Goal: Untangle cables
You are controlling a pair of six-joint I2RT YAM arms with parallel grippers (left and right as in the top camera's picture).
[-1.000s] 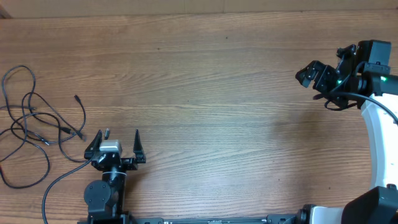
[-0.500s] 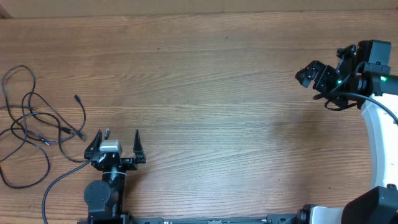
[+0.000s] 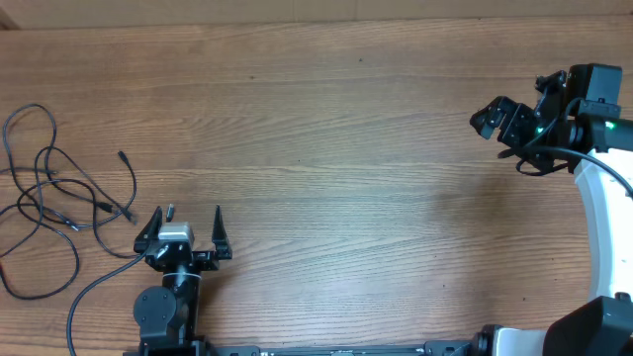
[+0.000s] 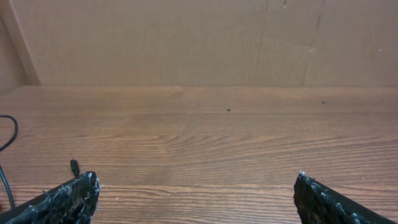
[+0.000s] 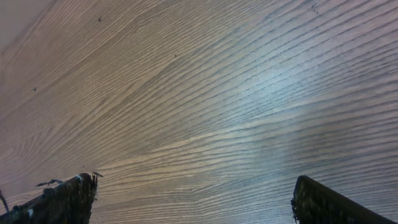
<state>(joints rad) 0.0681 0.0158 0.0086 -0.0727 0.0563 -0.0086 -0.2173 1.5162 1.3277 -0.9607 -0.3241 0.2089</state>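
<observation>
The left pincer (image 3: 187,214) sits at the near edge of the worktop (image 3: 336,138) in the overhead view. Its 2 fingers are spread wide and nothing is between them. The cables (image 3: 47,193) lie in a loose black tangle at the far left of the worktop, their loops crossing one another several times. They are just left of that pincer and do not appear to touch its fingers. One loose end with a small black plug (image 3: 121,155) points away from the tangle toward the far side. A silver-tipped end (image 3: 170,210) lies right beside the pincer's left finger. A thin cord (image 3: 94,287) curves from near the pincer's base toward the bottom edge of the view. The right pincer (image 3: 497,117) hangs at the far right, well apart from the cables, and its gap is hard to judge from above.

In the left wrist view, the left pincer (image 4: 198,180) is open, with its 2 dark fingers (image 4: 65,199) in the bottom corners and only wood grain between them. A small dark connector (image 4: 74,167) lies on the worktop just beyond the left finger. A curve of cable (image 4: 10,132) shows at the left edge. A pale wall (image 4: 186,43) stands at the back of the worktop.

In the right wrist view, the right pincer (image 5: 194,183) is spread wide and grips nothing. Its 2 fingers sit in the lower corners, with the grained worktop (image 5: 205,93) below them.
</observation>
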